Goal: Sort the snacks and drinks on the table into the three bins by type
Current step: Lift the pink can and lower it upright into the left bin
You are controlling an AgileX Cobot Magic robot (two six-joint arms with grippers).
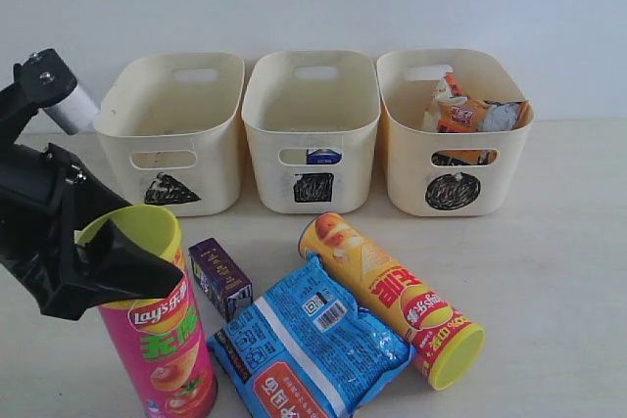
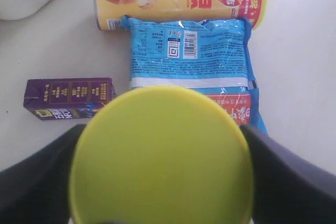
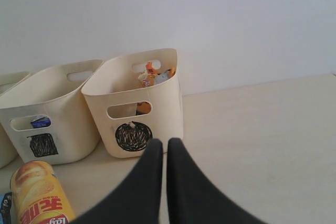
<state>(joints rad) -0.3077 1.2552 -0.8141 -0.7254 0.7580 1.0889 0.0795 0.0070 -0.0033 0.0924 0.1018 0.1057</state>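
Observation:
The pink chip tube point(image 1: 167, 359) stands upright at the front left. My left gripper point(image 1: 132, 252) is shut on its top, with a black finger on each side of the yellow-green lid point(image 2: 163, 156). The yellow-red chip tube point(image 1: 392, 296) lies on its side, and the blue bag point(image 1: 309, 345) lies against it. A dark purple carton point(image 1: 220, 276) rests between the pink tube and the bag. My right gripper point(image 3: 165, 142) is shut and empty, facing the circle bin point(image 3: 157, 114); it does not show in the exterior view.
Three cream bins stand at the back of the table point(image 1: 558, 271): triangle point(image 1: 211, 173), square point(image 1: 343, 144), circle point(image 1: 411, 159). A blue-and-white carton point(image 1: 323, 156) shows through the square bin's slot. An orange bag point(image 1: 465, 113) sits in the circle bin.

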